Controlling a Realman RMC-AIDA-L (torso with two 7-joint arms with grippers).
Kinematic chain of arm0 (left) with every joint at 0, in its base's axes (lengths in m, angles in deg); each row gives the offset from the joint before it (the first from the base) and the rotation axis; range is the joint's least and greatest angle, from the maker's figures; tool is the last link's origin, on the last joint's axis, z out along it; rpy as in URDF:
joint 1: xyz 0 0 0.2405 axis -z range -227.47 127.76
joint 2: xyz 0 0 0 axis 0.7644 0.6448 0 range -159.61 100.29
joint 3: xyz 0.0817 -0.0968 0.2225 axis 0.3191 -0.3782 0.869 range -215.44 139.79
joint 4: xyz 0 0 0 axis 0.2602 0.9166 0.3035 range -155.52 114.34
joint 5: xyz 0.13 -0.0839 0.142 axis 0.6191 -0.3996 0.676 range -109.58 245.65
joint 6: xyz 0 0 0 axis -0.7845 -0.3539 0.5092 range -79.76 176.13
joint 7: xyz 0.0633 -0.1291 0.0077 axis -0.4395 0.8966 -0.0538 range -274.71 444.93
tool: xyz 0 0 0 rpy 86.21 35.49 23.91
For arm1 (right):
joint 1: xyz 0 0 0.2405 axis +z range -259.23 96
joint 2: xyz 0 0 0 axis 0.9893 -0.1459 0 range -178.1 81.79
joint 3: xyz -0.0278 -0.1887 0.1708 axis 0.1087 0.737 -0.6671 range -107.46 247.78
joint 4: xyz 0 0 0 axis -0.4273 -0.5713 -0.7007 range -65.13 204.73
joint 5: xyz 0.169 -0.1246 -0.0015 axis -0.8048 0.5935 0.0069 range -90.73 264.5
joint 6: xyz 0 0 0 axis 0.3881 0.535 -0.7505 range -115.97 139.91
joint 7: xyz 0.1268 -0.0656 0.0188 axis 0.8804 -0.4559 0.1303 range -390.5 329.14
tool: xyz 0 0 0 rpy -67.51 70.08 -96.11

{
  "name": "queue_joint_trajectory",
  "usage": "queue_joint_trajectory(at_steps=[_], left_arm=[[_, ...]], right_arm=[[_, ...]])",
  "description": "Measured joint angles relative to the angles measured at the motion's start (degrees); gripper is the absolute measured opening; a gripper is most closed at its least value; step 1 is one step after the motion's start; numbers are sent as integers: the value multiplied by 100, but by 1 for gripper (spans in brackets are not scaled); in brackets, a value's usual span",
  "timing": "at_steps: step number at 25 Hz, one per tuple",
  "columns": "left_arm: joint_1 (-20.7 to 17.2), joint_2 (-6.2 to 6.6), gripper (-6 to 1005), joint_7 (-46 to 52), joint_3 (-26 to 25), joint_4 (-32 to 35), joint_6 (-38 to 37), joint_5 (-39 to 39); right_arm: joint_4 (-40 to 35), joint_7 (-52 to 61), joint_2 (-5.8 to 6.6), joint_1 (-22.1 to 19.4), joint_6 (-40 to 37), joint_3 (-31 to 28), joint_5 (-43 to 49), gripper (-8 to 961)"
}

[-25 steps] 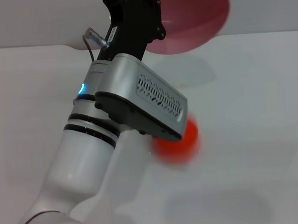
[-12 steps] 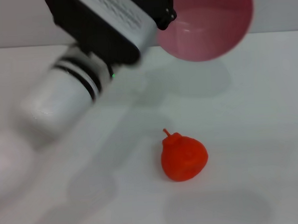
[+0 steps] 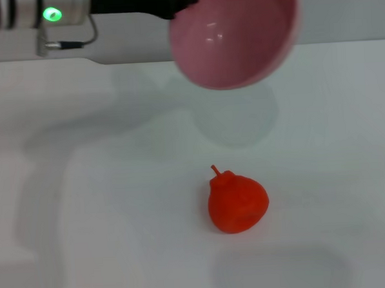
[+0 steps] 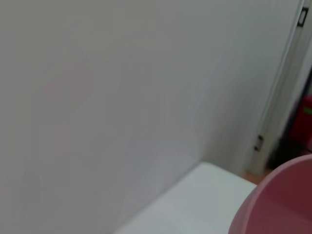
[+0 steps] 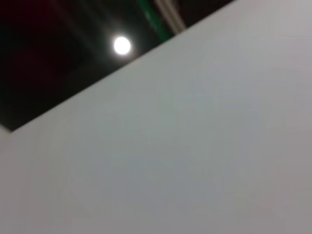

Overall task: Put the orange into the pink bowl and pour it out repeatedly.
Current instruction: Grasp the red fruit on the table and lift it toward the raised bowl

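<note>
Head view: the orange sits on the white table, stem nub up, well apart from and below the pink bowl, which is raised and tilted, its empty inside showing. The left gripper meets the bowl's far-left rim; it is pinching the rim, but its finger spread is hidden, so I cannot tell how far it is closed. The right gripper is out of sight.

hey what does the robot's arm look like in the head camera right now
Only the left arm shows, along the top edge. Its visible part is a silver-white cylinder with black ring bands and a glowing green light. A thin grey cable with a small plug loops beneath it. Toward the end effector the housing turns black. The right arm is not in view.
</note>
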Motion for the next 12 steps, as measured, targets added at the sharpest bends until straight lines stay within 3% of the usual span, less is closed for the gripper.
queue_joint_trajectory(at_steps=[4, 8, 12], left_arm=[[540, 189, 42, 556, -822, -317, -792, 1224], [575, 215, 42, 958, -936, 72, -1090, 1949], [573, 240, 42, 1112, -939, 196, -1209, 2276]], right_arm=[[-267, 522, 142, 13, 468, -56, 946, 623], [-911, 1406, 300, 13, 1056, -201, 2111, 622], [-1902, 2695, 358, 103, 1495, -659, 3628, 622]])
